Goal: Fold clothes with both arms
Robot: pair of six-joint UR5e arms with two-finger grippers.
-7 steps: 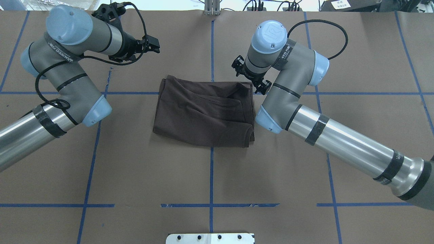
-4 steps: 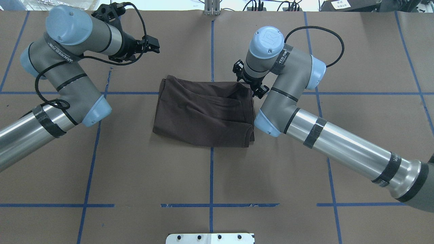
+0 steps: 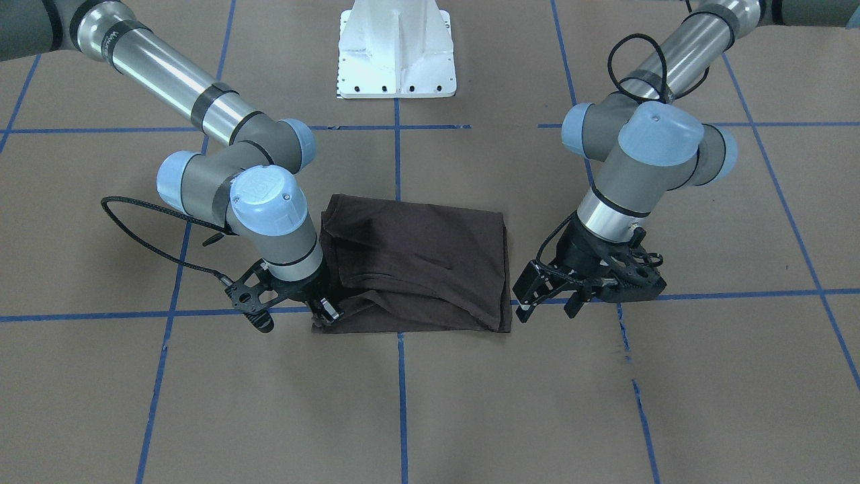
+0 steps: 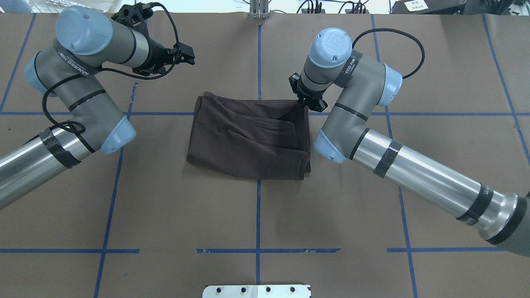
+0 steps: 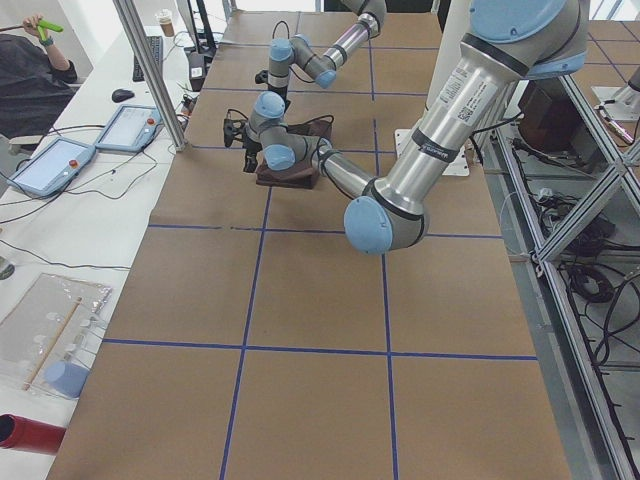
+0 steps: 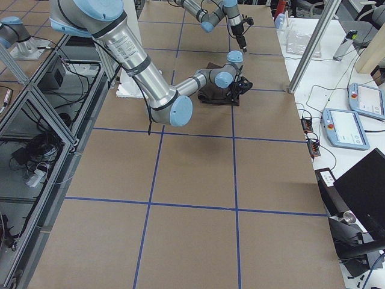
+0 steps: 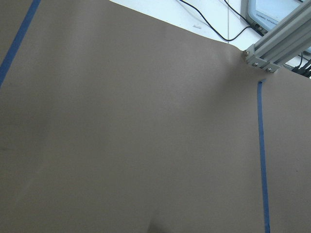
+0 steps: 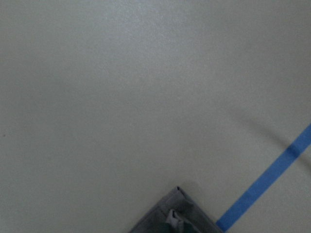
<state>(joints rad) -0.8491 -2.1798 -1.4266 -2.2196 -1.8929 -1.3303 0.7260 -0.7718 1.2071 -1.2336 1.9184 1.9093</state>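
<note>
**Fig. Both arms at the folded shirt, six views.**

- **Front-facing view:** The dark brown T-shirt (image 3: 416, 259) is folded to a rough rectangle. It lies flat at the centre of the paper-covered table (image 3: 201, 403), astride the middle blue tape line (image 3: 402, 403).
  - The right gripper (image 3: 327, 310) is down at the shirt's corner on the R side, far from the white base block (image 3: 396, 47), with its tip touching the cloth. The fingers are in view, closing on the fabric.
  - The left gripper (image 3: 547, 301) is released, fingers spread. It is near the opposite shirt edge and apart from the cloth.
- **Overhead view:** The R wrist covers part of the right gripper (image 4: 309, 104). The left gripper (image 4: 187, 56) sits beyond the shirt's far L corner. The fold layers of the T-shirt (image 4: 248, 138) show better here.
- **Wrist cams:**
  - The L cam shows paper, tape and an aluminium post (image 7: 277, 46).
  - The R cam shows paper, tape and a grey corner (image 8: 175, 213) at the lower edge, identity unclear.
- **Writing:** There is a "UR" mark on the R arm's joint cap (image 4: 332, 41). The strap print on both forearms is only partly legible.
- **Surroundings (side views):** Pendant tablets (image 5: 40, 165) lie on the bench by a seated operator (image 5: 30, 80). The near arm blocks part of the shirt in each side view.
</note>
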